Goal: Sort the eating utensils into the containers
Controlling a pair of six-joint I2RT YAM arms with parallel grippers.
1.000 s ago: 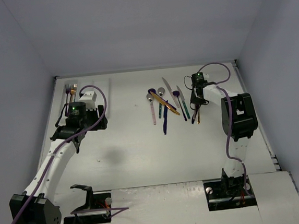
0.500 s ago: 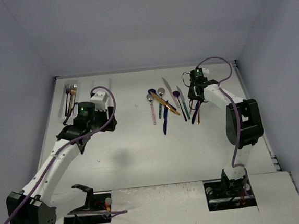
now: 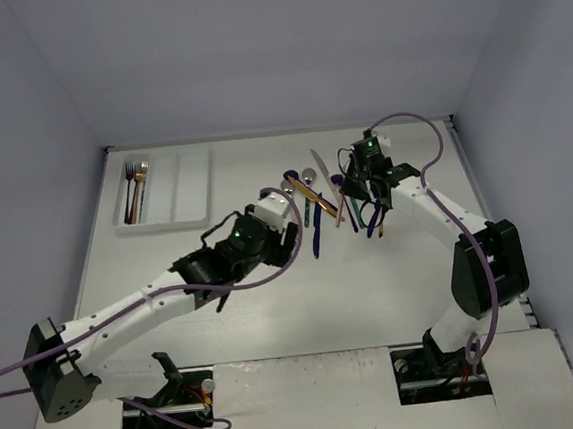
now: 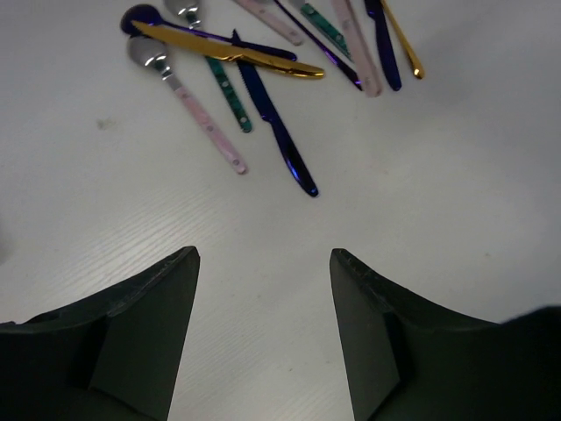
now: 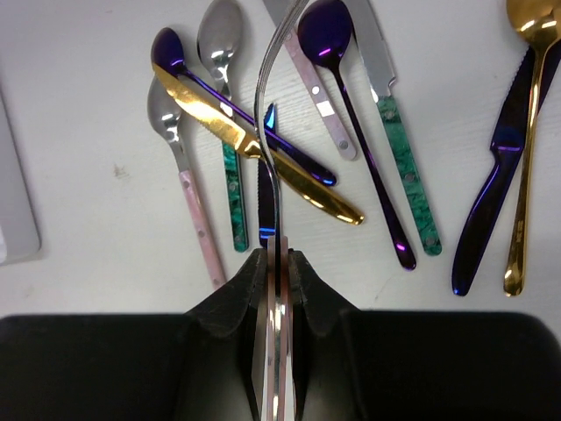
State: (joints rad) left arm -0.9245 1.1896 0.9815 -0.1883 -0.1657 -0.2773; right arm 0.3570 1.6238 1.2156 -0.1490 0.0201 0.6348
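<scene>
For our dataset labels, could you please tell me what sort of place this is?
Probably a robotics lab cell: bare walls enclose a white table carrying two robot arms, loose cutlery and a tray.

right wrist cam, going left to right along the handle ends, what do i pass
white tray corner → pink-handled spoon → teal-handled spoon → held utensil in right gripper → purple spoon → teal-handled knife → dark blue knife → gold spoon; crossed gold knife and dark blue spoon skipped
</scene>
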